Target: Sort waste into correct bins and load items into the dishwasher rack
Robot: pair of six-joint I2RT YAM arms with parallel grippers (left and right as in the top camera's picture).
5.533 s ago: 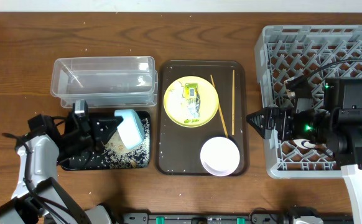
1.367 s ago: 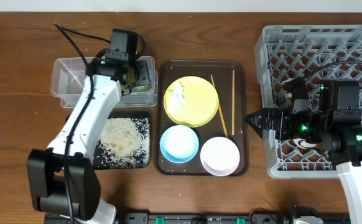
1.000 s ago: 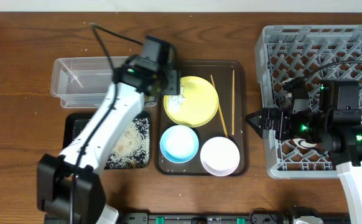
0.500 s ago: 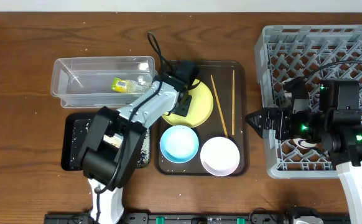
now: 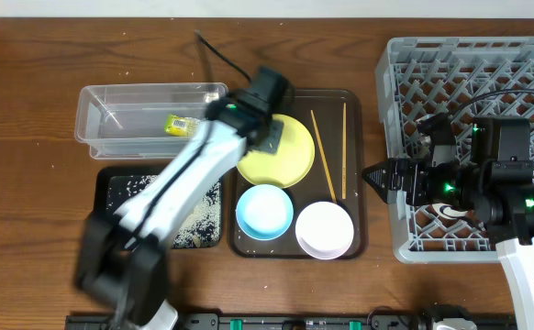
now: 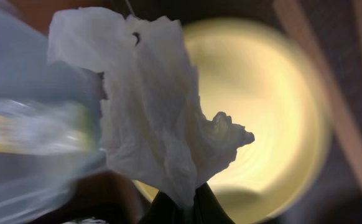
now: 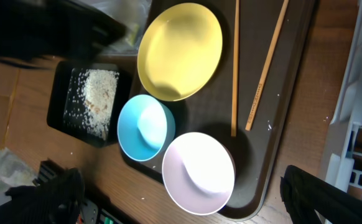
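L gripper (image 6: 180, 200) now pinches the tissue (image 6: 147, 106) by its lower end. Half a sec ago the arm was down on the yellow plate (image 7: 180, 51); now the tissue is up off it, hanging over the plate's left edge in the wrist view, w/ the clear tub (image 5: 120, 124) blurred at far left. Arm is blurred overhead, so it's moving.

Other changes over the last few secs:
- wrapper (image 5: 177, 124) went from the plate into the tub, centre-right
- rice (image 7: 97, 93) is in the black tray (image 5: 104, 206), lower left
- blue bowl (image 5: 265, 209) is back upright on the brown tray (image 5: 353, 128), beside the white bowl (image 5: 324, 229)

Plate looks bare in the R wrist view, so waste is nearly sorted: only the tissue is left, prob. bound for the tub w/ the wrapper.

R gripper (image 5: 375, 175) hasn't moved. It sits at the rack's (image 5: 487, 73) left edge, fingers spread wide at the bottom corners of its own view, holding nothing. Rack loading not started: plate, both bowls and chopsticks (image 5: 323, 160) all on the brown tray.
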